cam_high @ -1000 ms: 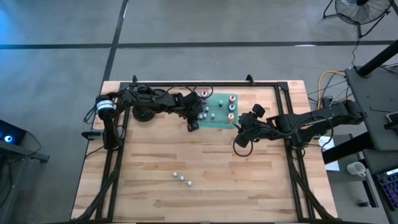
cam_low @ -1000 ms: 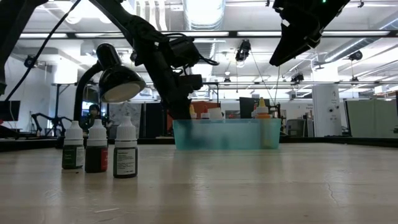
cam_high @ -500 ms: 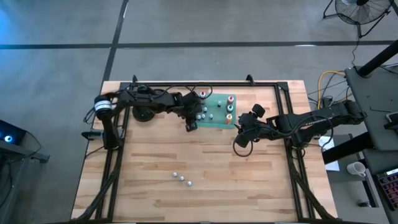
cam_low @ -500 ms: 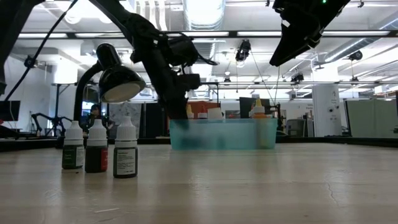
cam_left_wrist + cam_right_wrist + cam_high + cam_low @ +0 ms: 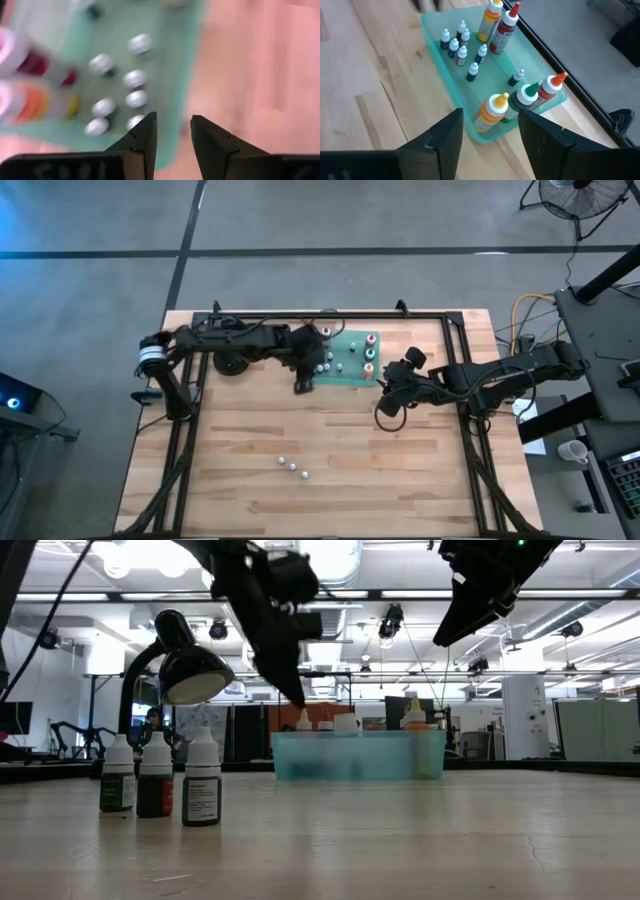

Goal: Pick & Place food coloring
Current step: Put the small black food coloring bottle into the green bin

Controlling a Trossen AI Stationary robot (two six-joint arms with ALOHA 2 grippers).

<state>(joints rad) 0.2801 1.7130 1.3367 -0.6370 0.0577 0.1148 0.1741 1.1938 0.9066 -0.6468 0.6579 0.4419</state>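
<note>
High view, bottles: three small white-capped bottles (image 5: 292,466) stand in a short row on the table (image 5: 240,480), well apart from the green tray (image 5: 349,375) at about 1 o'clock from them; more bottles sit in the tray.
High view, grippers: left gripper (image 5: 303,380) hovers at the tray's 9 o'clock edge; right gripper (image 5: 385,408) waits just off the tray's 4 o'clock corner, fingers apart and holding nothing.
Low view, handling: the three bottles (image 5: 160,780) look light, hard plastic, tall for their base (easy to tip, I judge); best taken around the body just below the cap, jaws level.
Low view, left arm: it hangs above the tray (image 5: 358,755), its tip clear of the caps.
Left wrist view, jaws: the fingers (image 5: 145,137) stand a little apart with nothing between them, over the tray's rim; the small round-topped bottles (image 5: 134,98) are just beyond the tips.
Right wrist view, tray: tall orange, red and green bottles (image 5: 492,114) stand at both ends, small ones (image 5: 462,50) in between, all upright.
</note>
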